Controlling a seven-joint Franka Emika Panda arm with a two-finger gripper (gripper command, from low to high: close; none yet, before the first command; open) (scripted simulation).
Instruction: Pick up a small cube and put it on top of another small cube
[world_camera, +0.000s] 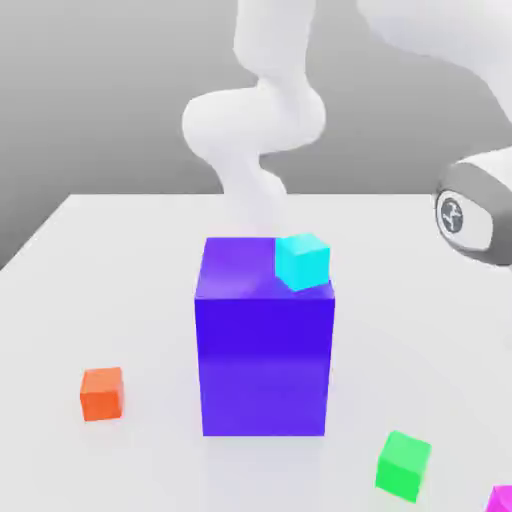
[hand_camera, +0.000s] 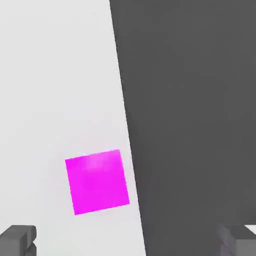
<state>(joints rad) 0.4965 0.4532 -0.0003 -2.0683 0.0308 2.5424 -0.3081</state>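
The small magenta cube (hand_camera: 97, 181) lies on the white table (hand_camera: 55, 90), close to the table's edge, with dark floor beyond. In the exterior view just a corner of this cube (world_camera: 503, 498) shows at the front right. My gripper (hand_camera: 129, 242) hangs above it, open, its two fingertips (hand_camera: 17, 240) wide apart and holding nothing. The cube is not between them. The small green cube (world_camera: 403, 465) rests on the table a short way to the exterior view's left of the magenta one.
A big blue-purple block (world_camera: 265, 340) stands mid-table with a cyan cube (world_camera: 303, 261) on its top near right corner. An orange cube (world_camera: 102, 393) sits at the exterior view's left. The arm's wrist (world_camera: 475, 210) hangs at the right.
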